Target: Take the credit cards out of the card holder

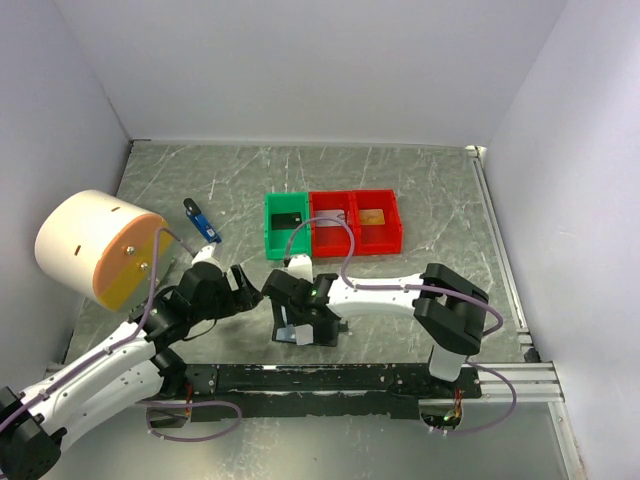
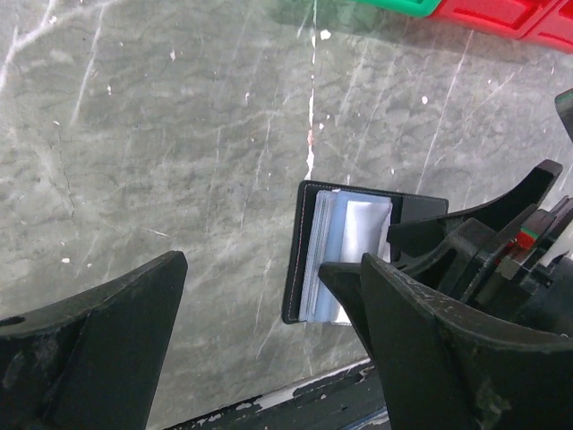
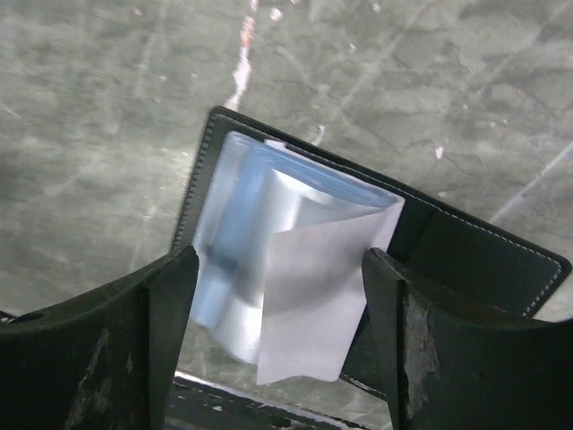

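Sleeve of silvery plastic is seen jutting from the flat black folding card holder (image 3: pixel 466 260), open on the table (image 1: pixel 430 190). Right pincer (image 3: pixel 277 269) and left pincer (image 2: pixel 273 264) are spread wide, empty; the sleeve's edge should be pinched next.

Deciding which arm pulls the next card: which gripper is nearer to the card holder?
Right. The right gripper hangs open directly over the open card holder, jaws straddling it. The left gripper, also open, sits apart on its left side.
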